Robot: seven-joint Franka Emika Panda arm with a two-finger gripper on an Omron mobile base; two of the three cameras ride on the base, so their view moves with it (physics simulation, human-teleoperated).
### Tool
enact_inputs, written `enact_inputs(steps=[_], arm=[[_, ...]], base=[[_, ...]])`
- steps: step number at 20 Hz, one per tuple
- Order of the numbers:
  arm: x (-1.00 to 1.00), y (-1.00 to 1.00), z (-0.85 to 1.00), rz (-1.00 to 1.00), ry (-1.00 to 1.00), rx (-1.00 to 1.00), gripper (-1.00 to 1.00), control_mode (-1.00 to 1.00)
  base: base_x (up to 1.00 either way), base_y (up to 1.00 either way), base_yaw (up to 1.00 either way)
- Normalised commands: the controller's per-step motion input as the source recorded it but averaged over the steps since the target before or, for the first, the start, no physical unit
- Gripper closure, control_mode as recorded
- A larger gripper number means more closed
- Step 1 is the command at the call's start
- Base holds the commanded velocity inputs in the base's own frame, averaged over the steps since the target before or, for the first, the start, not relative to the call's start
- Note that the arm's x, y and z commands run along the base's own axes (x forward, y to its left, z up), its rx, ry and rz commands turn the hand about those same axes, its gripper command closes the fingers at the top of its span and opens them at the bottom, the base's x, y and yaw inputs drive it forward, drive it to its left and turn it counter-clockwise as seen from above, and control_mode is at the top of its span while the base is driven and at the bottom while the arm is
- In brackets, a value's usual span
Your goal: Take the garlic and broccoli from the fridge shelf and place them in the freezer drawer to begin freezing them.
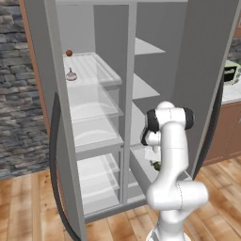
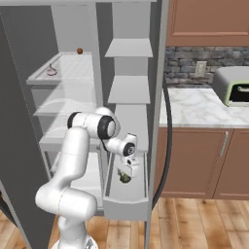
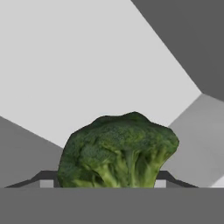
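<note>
The broccoli (image 3: 119,151) sits between the jaws with its florets facing away from the hand camera and its stalks toward the hand, just over the white floor of the freezer drawer (image 2: 113,204). The arm bends down from its elbow, gripper (image 2: 126,176) pointing into the drawer, jaws clenched on the broccoli. The garlic (image 1: 71,75) rests on the fridge shelf (image 1: 106,70), well above the drawer, stem tip up.

no readable text, labels, signs anywhere
</note>
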Motion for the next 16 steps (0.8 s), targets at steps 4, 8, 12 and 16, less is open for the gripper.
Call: enact_inputs(steps=[4, 8, 12, 16], arm=[[0.0, 0.0, -0.58, -0.01, 0.03, 0.0, 1.0, -1.0], [0.0, -0.01, -0.35, -0.01, 0.01, 0.0, 1.0, -1.0], [0.0, -0.07, -0.33, -0.01, 0.0, 0.0, 1.0, -1.0], [0.0, -0.04, -0.4, 0.0, 0.0, 0.0, 1.0, -1.0]], base=[[0.0, 0.0, 0.0], [0.0, 0.0, 0.0], [0.0, 0.0, 0.0], [0.0, 0.0, 0.0]])
